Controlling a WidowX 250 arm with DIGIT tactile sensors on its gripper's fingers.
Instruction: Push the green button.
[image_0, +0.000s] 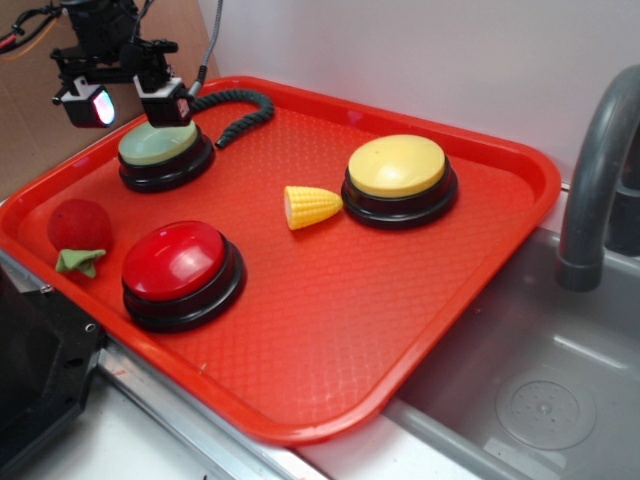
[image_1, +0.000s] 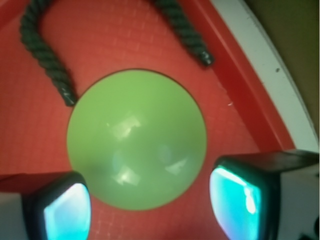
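Observation:
The green button (image_0: 160, 148), a pale green dome on a black round base, sits at the far left of the red tray (image_0: 400, 320). In the wrist view it (image_1: 136, 138) fills the middle of the frame. My gripper (image_0: 135, 100) hangs just above the button, open and empty, with one finger (image_0: 168, 103) over the dome's far edge and the other (image_0: 88, 105) off to its left. In the wrist view the gripper (image_1: 150, 212) straddles the near edge of the dome, with its pads (image_1: 235, 202) lit cyan.
A red-domed button (image_0: 182, 272) and a yellow-domed button (image_0: 399, 178) stand on the tray. A toy corn (image_0: 311, 206), a red ball with a green leaf (image_0: 80, 232) and a dark rope (image_0: 235, 110) lie there too. A sink and faucet (image_0: 600, 180) are on the right.

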